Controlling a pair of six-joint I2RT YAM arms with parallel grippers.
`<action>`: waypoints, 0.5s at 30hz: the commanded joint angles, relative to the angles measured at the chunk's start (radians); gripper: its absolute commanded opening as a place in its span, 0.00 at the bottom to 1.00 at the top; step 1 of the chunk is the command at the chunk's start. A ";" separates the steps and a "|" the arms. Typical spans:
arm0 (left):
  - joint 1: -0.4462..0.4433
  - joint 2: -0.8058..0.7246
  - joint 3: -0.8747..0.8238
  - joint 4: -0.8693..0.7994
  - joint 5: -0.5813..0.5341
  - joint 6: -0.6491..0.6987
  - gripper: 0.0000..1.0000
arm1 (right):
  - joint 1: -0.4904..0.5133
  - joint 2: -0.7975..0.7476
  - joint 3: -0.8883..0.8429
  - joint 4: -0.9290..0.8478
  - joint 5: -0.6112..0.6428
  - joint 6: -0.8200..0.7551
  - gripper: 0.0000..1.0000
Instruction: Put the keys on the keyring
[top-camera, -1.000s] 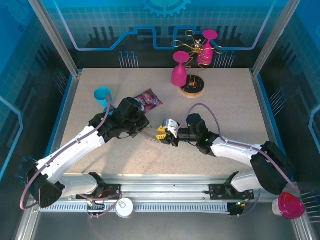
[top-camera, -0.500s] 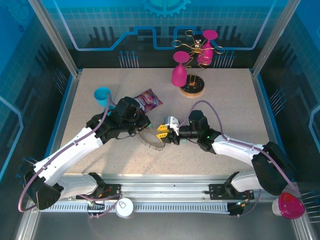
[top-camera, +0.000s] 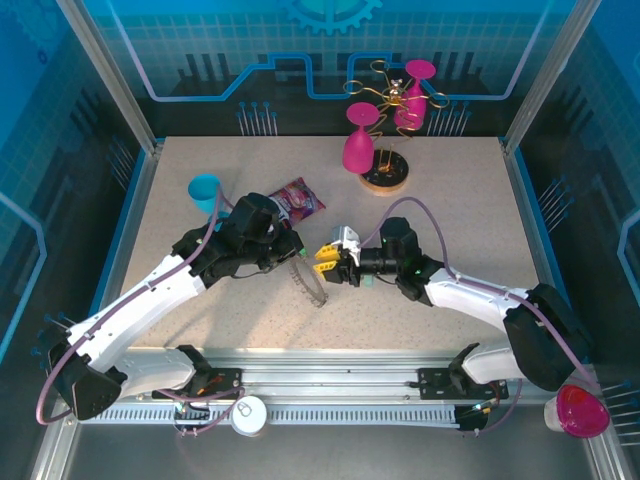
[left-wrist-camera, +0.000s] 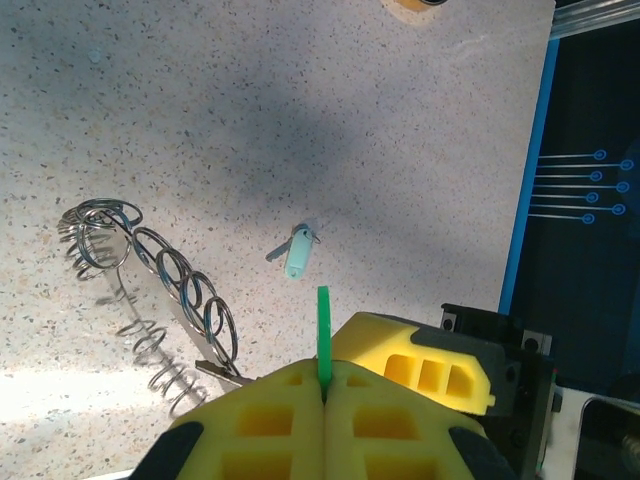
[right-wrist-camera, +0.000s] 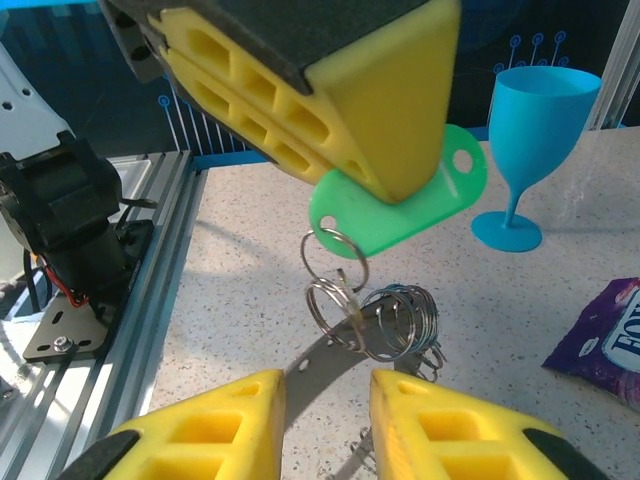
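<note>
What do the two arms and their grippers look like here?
The left arm and right arm have white links and black joints, each with a mauve cable looping alongside. The left gripper and right gripper have blocky yellow fingers with rectangular cut-outs.

Bright light from above, big soft shadows on the speckled table (left-wrist-camera: 300, 100), thin loopy shadow beside the keyring (left-wrist-camera: 182, 285), white glare patch low in the left wrist view, close things slightly blurry.
</note>
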 joint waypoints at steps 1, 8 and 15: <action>0.006 -0.025 0.009 0.027 0.039 0.047 0.00 | -0.027 -0.025 0.022 0.042 -0.057 0.041 0.29; 0.006 -0.035 -0.008 0.088 0.098 0.085 0.00 | -0.031 -0.009 0.025 0.012 -0.067 -0.007 0.27; 0.006 -0.038 -0.011 0.093 0.102 0.081 0.00 | -0.018 0.013 0.027 0.048 -0.092 -0.006 0.23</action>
